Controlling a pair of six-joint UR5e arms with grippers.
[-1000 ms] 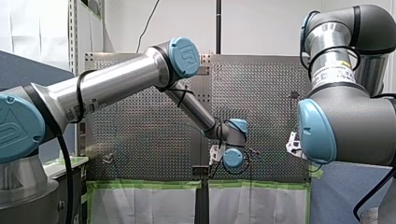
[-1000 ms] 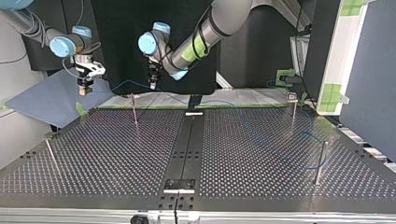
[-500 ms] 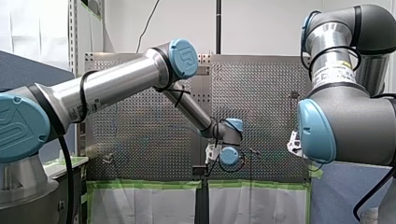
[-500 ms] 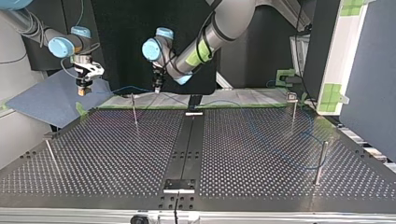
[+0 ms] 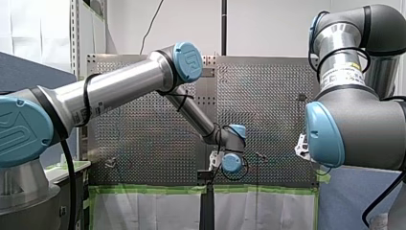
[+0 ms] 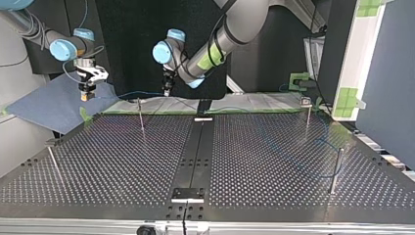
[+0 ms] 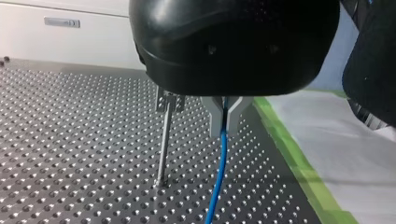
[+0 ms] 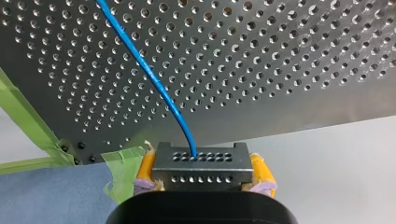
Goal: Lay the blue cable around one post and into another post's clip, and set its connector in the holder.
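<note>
My left tool [image 7: 225, 126] has slid slightly toward the top view's right over the past second; my right tool [image 8: 201, 161] has held its place off the tabletop's [image 7: 70, 140] taped edge. The left tool's metal fingers pinch the thin blue cable [image 7: 217, 177], which drops just beside a slim post [image 7: 164, 140]. The right tool's yellow pads clamp the black connector [image 8: 201, 171], from whose face the cable runs out over the perforated tabletop.
</note>
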